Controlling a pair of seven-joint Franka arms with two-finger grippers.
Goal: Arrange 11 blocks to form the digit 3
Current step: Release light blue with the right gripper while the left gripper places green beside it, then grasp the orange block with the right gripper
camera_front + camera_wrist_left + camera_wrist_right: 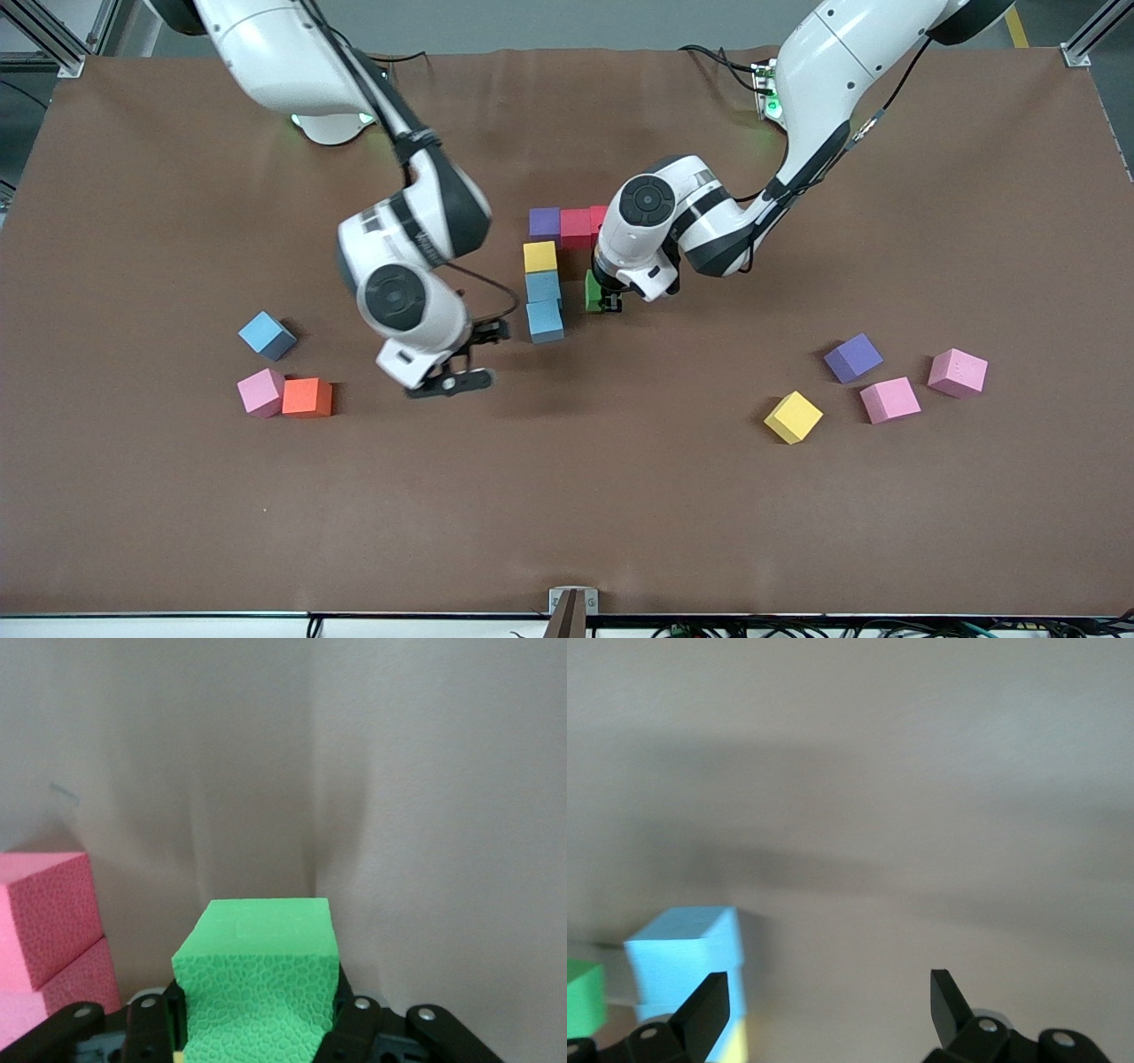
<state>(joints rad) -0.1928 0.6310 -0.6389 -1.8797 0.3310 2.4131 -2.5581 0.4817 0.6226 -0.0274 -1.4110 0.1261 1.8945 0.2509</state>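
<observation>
- While the half-built digit 3 (554,266) sits mid-counter, purple and red cubes topping a yellow and light-blue column, seat the next cube flush beside that column.
- The left end effector (608,299) is clamped on the green block (259,979), low beside the column.
- The right end effector (461,359) hangs wide open, empty, near the column's lowest cube.
</observation>
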